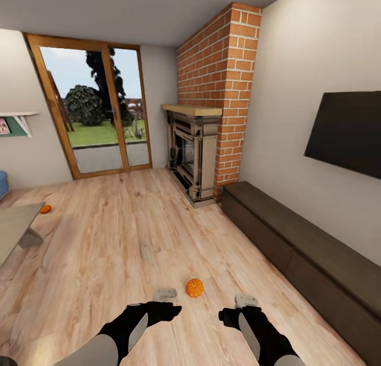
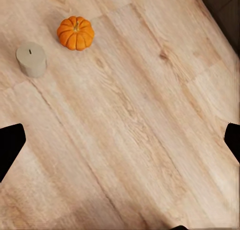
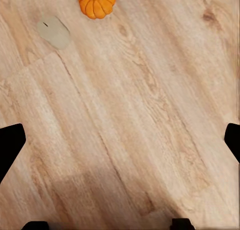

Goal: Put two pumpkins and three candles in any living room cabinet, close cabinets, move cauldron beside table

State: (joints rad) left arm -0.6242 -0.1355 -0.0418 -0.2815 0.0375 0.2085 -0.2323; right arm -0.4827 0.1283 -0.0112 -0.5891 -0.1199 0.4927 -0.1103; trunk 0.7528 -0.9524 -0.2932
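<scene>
One orange pumpkin (image 1: pixel 194 287) (image 2: pixel 75 33) (image 3: pixel 97 3) sits on the wood floor just ahead of my two grippers. A beige-grey candle (image 1: pixel 164 293) (image 2: pixel 31 59) stands to its left. A second candle (image 1: pixel 145 250) lies farther out. The other pumpkin (image 1: pixel 45 208) rests near the table (image 1: pixel 13 225) at the far left. Along the right wall the long dark cabinet (image 1: pixel 296 239) has all its fronts closed. Left gripper (image 1: pixel 159 310) (image 2: pixel 120 140) and right gripper (image 1: pixel 233 317) (image 3: pixel 120 140) hover above the floor, open and empty. The cauldron is out of view.
A stone fireplace (image 1: pixel 193 154) with a brick chimney (image 1: pixel 222 80) stands at the far right corner, beside a glass patio door (image 1: pixel 98 112). A dark TV (image 1: pixel 346 130) hangs above the cabinet. Open wood floor (image 1: pixel 106 239) stretches between table and cabinet.
</scene>
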